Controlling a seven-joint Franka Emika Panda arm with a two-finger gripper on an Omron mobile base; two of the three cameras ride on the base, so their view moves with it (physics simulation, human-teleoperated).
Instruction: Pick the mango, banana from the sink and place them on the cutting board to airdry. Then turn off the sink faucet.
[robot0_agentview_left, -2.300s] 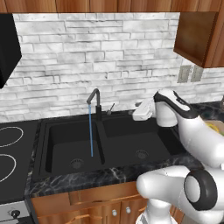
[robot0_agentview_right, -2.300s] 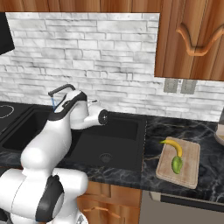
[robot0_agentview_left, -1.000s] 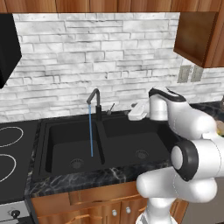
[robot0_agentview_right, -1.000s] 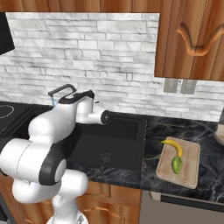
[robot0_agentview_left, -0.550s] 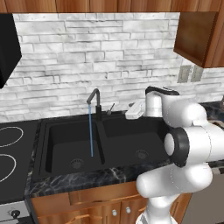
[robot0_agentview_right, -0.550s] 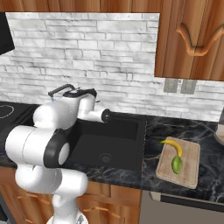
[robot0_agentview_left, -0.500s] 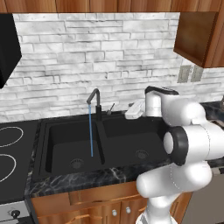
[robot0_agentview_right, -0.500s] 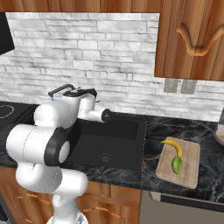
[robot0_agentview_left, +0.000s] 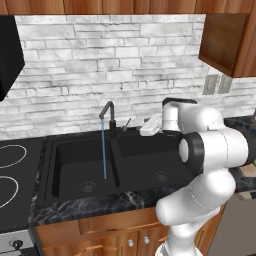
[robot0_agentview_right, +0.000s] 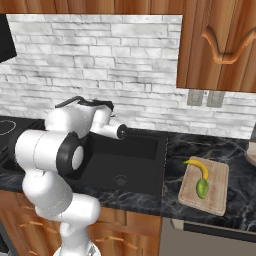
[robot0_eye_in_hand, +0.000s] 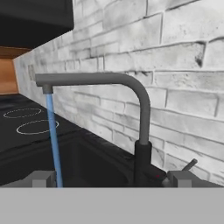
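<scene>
Pincer open, empty, just right of sink faucet; water running. Lever handle thin, stiff, likely light-turning; push near tip. Banana, mango on cutting board.

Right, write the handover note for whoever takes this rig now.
Gripper: above the sink's back rim, right of the faucet and pointed at it, holding nothing; the hand view shows its tips apart.
Fruit: banana and mango both lie on the cutting board, right of the sink. That part is done.
Faucet: water still streams into the left basin. The lever at its base is untouched.
Left: reach the lever and shut the water off.
</scene>
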